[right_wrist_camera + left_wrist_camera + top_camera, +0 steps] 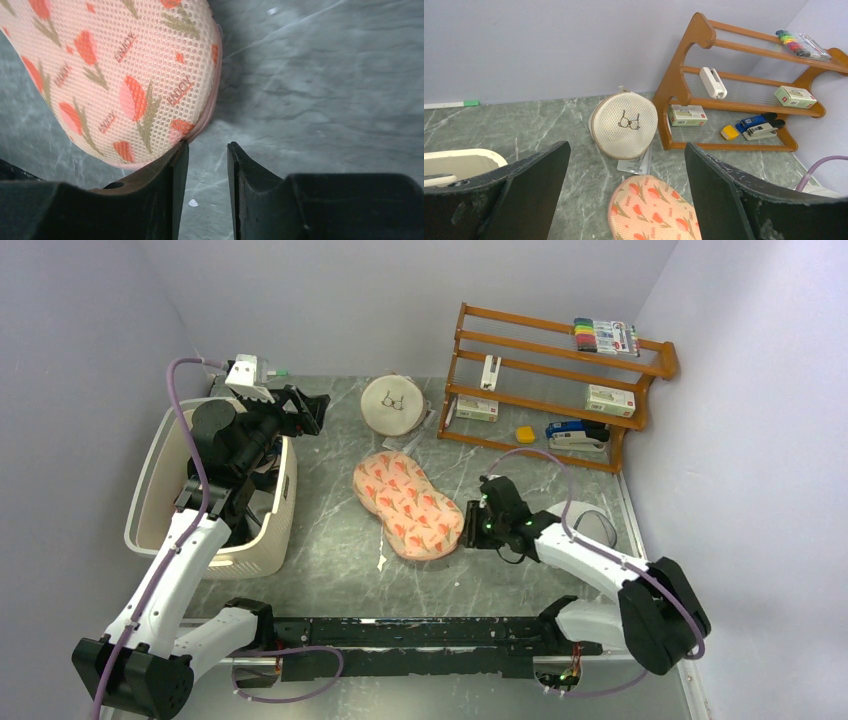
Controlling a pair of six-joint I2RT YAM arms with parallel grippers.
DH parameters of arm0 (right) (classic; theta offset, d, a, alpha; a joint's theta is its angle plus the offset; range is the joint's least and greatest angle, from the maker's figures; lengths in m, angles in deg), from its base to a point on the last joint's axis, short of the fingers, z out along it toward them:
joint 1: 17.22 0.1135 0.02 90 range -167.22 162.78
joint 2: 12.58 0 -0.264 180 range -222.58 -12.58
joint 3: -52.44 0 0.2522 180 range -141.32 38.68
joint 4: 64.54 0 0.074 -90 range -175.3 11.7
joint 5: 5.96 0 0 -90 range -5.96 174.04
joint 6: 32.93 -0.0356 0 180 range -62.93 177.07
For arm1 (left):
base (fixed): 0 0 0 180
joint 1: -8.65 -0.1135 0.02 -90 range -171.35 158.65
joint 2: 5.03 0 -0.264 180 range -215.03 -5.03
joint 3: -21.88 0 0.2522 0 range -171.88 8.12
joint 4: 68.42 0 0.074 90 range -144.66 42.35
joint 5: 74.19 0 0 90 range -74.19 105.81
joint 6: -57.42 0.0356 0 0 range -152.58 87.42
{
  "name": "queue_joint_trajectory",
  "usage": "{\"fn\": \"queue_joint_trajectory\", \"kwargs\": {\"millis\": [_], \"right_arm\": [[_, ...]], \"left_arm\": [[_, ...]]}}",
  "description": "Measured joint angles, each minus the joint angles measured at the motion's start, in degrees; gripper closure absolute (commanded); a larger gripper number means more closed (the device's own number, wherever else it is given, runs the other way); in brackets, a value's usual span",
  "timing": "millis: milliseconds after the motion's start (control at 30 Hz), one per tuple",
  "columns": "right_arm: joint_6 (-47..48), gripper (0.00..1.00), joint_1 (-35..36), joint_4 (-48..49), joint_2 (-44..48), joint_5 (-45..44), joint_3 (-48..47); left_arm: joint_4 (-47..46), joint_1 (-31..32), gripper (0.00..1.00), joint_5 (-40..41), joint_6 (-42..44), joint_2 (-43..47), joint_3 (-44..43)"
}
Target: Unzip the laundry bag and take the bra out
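The laundry bag is a flat peach-pink pouch with a tulip print, lying in the middle of the grey marble table. It also shows in the left wrist view and fills the upper left of the right wrist view. My right gripper sits low at the bag's right end. Its jaws are open by a narrow gap with only bare table between them, and the left finger touches the bag's piped edge. My left gripper hangs wide open high above the table, beside the basket. The bra is hidden.
A cream slatted basket stands at the left under my left arm. A white round mesh pouch with a glasses drawing lies at the back. A wooden rack with boxes, markers and a stapler fills the back right. A white domed item lies behind my right arm.
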Motion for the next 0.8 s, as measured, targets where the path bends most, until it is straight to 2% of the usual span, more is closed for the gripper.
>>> {"fn": "queue_joint_trajectory", "kwargs": {"millis": [267, 500, 633, 800], "right_arm": [[-4.1, 0.62, 15.5, 3.0, -9.3, -2.0, -3.8], [-4.6, 0.59, 30.7, 5.0, -26.3, -5.4, -21.5], [-3.1, 0.56, 35.3, 7.1, -34.7, -5.2, -32.1], [-1.2, 0.51, 36.1, 8.4, -37.0, -4.1, -36.5]], "left_arm": [[0.0, 0.0, 0.04, -0.1, -0.1, 0.0, 0.0], [0.0, 0.0, 0.04, -0.2, -0.1, 0.0, 0.0], [0.0, 0.0, 0.04, -0.2, 0.0, 0.0, 0.0], [0.0, 0.0, 0.03, -0.2, 0.1, 0.0, 0.0]]}}
